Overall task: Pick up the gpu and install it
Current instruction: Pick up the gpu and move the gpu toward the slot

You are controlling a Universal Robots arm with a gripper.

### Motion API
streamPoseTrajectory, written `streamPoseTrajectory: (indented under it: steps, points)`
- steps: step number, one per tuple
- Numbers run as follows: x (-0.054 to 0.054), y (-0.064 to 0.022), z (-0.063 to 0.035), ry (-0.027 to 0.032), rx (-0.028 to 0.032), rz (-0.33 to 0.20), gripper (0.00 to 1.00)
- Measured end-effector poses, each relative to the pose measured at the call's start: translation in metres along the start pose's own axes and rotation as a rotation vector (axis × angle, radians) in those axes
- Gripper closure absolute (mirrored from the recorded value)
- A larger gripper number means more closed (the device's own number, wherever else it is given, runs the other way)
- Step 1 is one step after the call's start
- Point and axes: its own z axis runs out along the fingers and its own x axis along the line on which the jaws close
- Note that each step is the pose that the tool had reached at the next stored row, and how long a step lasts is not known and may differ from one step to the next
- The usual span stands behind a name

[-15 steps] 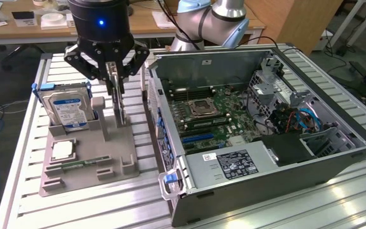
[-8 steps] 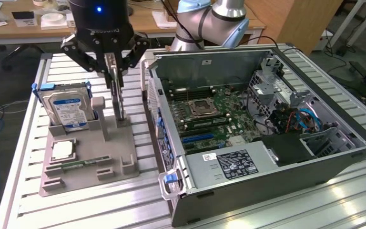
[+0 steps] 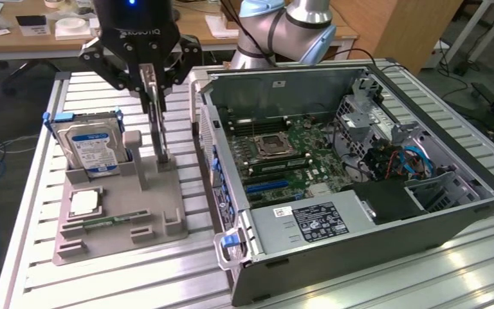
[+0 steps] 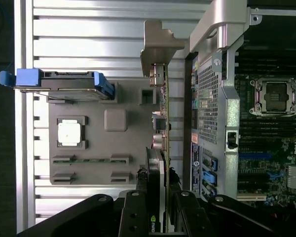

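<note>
Exterior view: my tool [image 3: 151, 89] pinches the upright gpu [image 3: 159, 132] by its top edge, probably to meet a slot squarely.

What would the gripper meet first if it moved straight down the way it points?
The gpu, which the gripper grips upright; pushed further, it would probably press into the grey holder.

The claw [image 3: 151, 89] points straight down, fingers apparently pinched on the top edge of the gpu [image 4: 160, 123].
</note>
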Motion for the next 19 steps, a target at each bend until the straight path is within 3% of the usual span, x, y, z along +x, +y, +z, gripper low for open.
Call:
streamPoseTrajectory:
  steps: [10, 19]
  points:
    - [-0.0002, 0.0003, -0.0038, 0.0002, 0.0001, 0.000, 0.73]
    - [-0.0073, 0.0007, -0.0035, -0.0001, 0.0002, 0.004, 0.73]
